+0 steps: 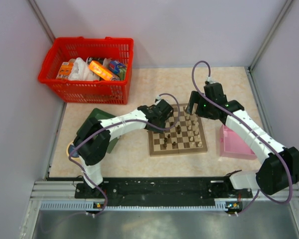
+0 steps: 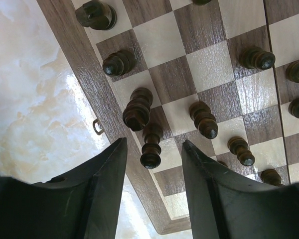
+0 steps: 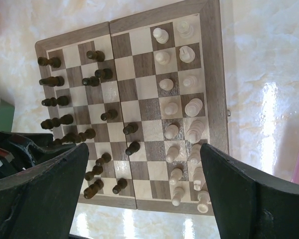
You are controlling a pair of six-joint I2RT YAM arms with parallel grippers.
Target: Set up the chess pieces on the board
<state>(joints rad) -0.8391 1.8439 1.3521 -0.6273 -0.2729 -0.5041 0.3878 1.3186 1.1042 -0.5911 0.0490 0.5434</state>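
The board [image 1: 177, 152] lies in the middle of the table. Dark brown chess pieces [image 3: 103, 74] stand on its left half and pale cream chess pieces [image 3: 166, 84] in two rows along its right side. My left gripper [image 1: 163, 115] hangs over the middle of the board's left edge. In the left wrist view it [image 2: 154, 144] is open, and a dark piece [image 2: 151, 147] stands just beyond its fingertips near the board's edge [image 2: 84, 74], not held. My right gripper [image 1: 193, 107] hovers high over the board's far right side. In the right wrist view it [image 3: 144, 149] is wide open and empty.
A red basket [image 1: 87, 69] full of items stands at the back left. A green tray [image 1: 97, 119] lies under my left arm. A pink box [image 1: 234, 142] sits right of the board. Grey walls close in the table on three sides.
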